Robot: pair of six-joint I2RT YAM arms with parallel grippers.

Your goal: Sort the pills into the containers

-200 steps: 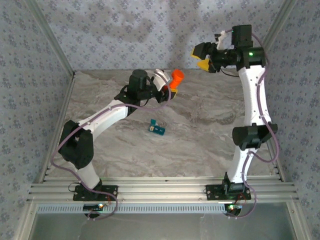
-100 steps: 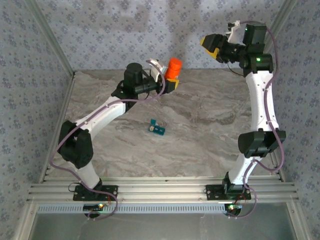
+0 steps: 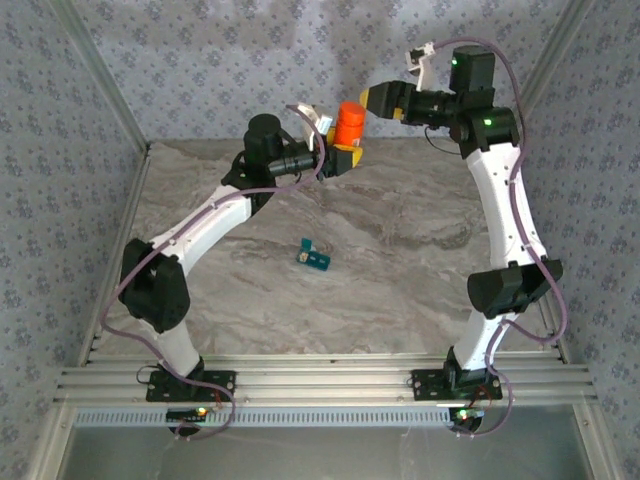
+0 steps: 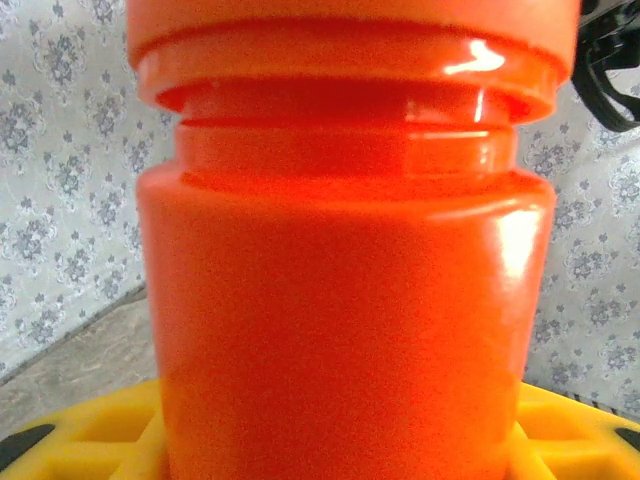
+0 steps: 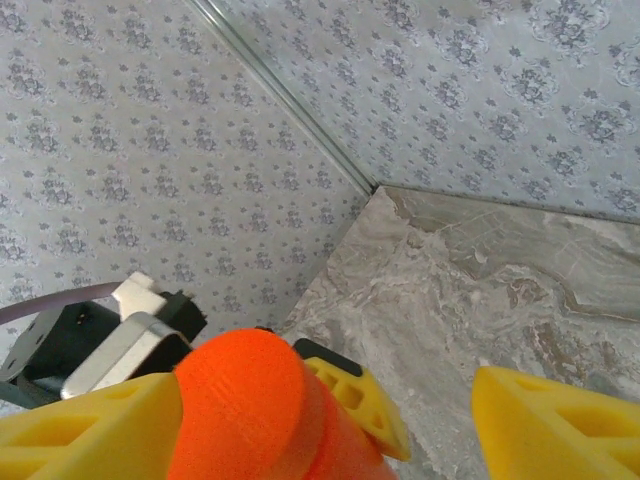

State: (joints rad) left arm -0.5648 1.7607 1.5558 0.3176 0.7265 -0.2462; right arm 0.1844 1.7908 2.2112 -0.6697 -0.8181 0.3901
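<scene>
An orange pill bottle [image 3: 350, 124] with its cap on is held upright above the far part of the table, and my left gripper [image 3: 343, 154] is shut on its body. In the left wrist view the bottle [image 4: 340, 260] stands between the yellow fingers [image 4: 90, 435]. My right gripper [image 3: 383, 100] is level with the cap, just to its right. Its jaws are open, and the orange cap [image 5: 245, 395] sits just beyond their tips, close beside one yellow finger [image 5: 90, 430]. The teal containers [image 3: 314, 258] lie mid-table with a lid up. The pills are out of view.
Patterned walls [image 3: 250, 60] close in the marble table [image 3: 400, 270] at the back and sides, with a metal post [image 5: 290, 100] at each back corner. An aluminium rail [image 3: 320, 385] runs along the near edge and carries both arm bases.
My left arm lifted the bottle a little and turned it upright. My right gripper moved up and slightly left to the cap, and its jaws widened.
</scene>
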